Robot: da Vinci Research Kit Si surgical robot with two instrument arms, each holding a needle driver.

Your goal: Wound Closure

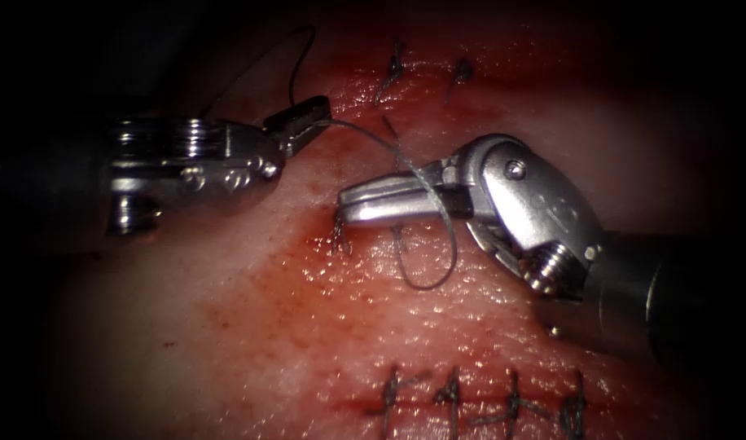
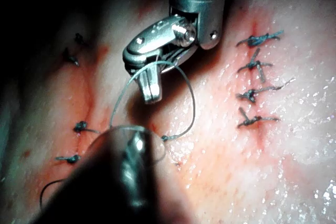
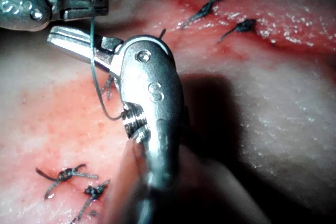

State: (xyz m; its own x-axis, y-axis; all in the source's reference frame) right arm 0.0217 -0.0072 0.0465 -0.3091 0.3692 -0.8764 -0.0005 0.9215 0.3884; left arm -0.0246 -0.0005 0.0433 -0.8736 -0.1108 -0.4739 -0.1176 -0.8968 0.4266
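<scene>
So the left tool (image 1: pixel 308 114) comes in from 9 o'clock and its dark tips are pressed together, pinching the thread (image 1: pixel 438 204) right at the tip. From there the thread arcs over toward 3 o'clock, drapes across the right tool (image 1: pixel 348 204), and drops into a loop that hangs toward 6 o'clock before coming back up to the tissue (image 1: pixel 226 326). A second strand leaves the left tool toward 12 o'clock and fades into the dark, so its end can't be followed.

The right tool's jaws look pressed together with nothing between them; the thread seems to lie over them rather than inside (the left wrist view shows the loop (image 2: pixel 157 98) wrapped around that tool (image 2: pixel 149 95), which backs this up). In the right wrist view the strand (image 3: pixel 94 61) crosses well behind the jaw tips (image 3: pixel 58 35).

Needle: I honestly can't pick it out anywhere. Whether it's off in the dark margin or behind a tool, no way to tell.

Just under the right tool's tip there's a dark stitch point (image 1: pixel 340 236) in the tissue with red fluid (image 1: pixel 308 244) around it. Finished knots (image 1: pixel 487 403) sit in a row at 6 o'clock, two more (image 1: pixel 426 77) at 12 o'clock. Both shafts are swallowed by shadow at the edges.
</scene>
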